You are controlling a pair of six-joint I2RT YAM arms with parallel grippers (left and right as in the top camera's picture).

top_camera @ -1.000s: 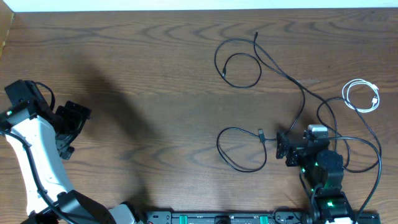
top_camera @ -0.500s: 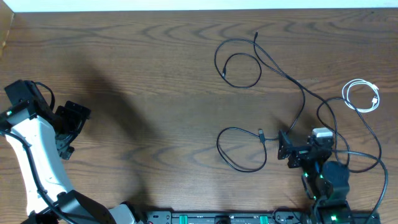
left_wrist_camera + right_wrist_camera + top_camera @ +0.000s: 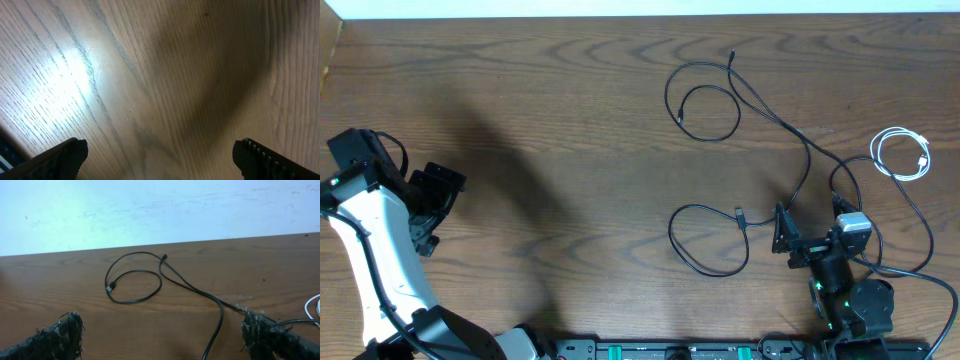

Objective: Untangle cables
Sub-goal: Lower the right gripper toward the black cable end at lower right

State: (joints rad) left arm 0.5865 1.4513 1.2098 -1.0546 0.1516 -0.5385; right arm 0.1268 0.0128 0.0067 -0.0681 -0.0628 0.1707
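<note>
Thin black cables lie over the right half of the table. One forms a double loop (image 3: 705, 100) at the back and trails down toward my right gripper; in the right wrist view that loop (image 3: 135, 285) is ahead. Another black loop (image 3: 705, 245) with a small plug (image 3: 739, 214) sits left of the right gripper. A coiled white cable (image 3: 902, 155) lies at the far right, touching a black one. My right gripper (image 3: 817, 230) is open, and a black strand (image 3: 218, 325) lies well below its fingers untouched. My left gripper (image 3: 442, 208) is open over bare wood (image 3: 160, 100).
The wooden table (image 3: 570, 120) carries nothing on its left and middle. A pale wall edge runs along the back (image 3: 160, 210). A black rail with green lights (image 3: 670, 352) lines the near edge. More black cable strands (image 3: 910, 235) curve around the right arm.
The right arm has risen and turned, its gripper staying open. The left arm and the cables have not moved.
</note>
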